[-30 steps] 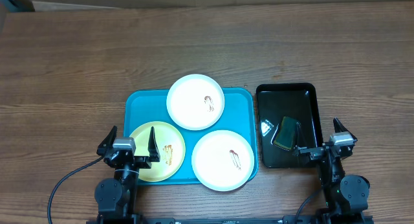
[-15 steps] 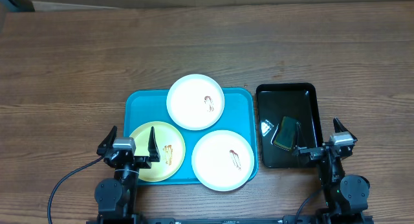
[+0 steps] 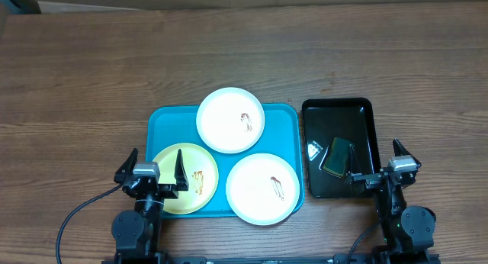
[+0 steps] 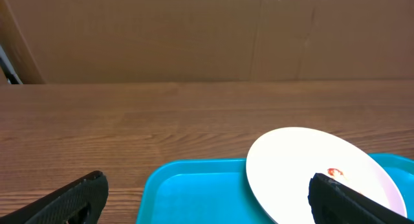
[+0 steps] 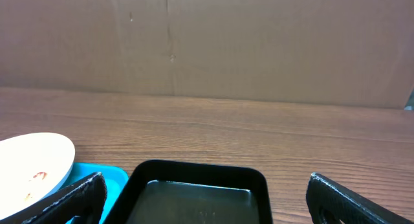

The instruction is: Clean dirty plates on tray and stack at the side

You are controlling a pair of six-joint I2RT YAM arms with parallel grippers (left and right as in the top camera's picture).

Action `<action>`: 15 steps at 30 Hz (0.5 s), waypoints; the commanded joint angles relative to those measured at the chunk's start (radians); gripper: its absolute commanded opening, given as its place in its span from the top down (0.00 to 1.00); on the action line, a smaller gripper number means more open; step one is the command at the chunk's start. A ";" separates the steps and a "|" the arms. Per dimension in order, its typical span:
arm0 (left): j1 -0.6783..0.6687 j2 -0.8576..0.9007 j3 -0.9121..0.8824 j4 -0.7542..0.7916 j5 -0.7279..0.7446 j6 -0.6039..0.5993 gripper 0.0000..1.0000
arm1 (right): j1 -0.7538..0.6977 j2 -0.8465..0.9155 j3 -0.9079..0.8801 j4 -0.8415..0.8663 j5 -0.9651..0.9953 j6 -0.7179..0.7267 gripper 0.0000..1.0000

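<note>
Plates (image 3: 230, 120) smeared on turquoise tray (image 3: 164, 127), left hand (image 3: 156, 157) and right hand (image 3: 377, 165) spread wide, empty

No readable text, label, brand, number or sign in any view. Small white patch (image 3: 315, 149) on floor of black tray (image 3: 360, 127): too small to tell whether print or glare.
</note>
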 commanded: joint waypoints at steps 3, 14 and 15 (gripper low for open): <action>0.004 -0.003 -0.004 0.008 -0.007 0.019 0.00 | -0.006 -0.009 -0.010 0.006 -0.006 -0.002 0.00; 0.004 -0.003 0.025 0.026 0.085 -0.028 0.00 | -0.006 -0.009 -0.010 0.006 -0.006 -0.002 0.00; 0.004 -0.003 0.058 0.015 0.132 -0.045 0.00 | -0.006 -0.009 -0.010 0.006 -0.006 -0.002 0.00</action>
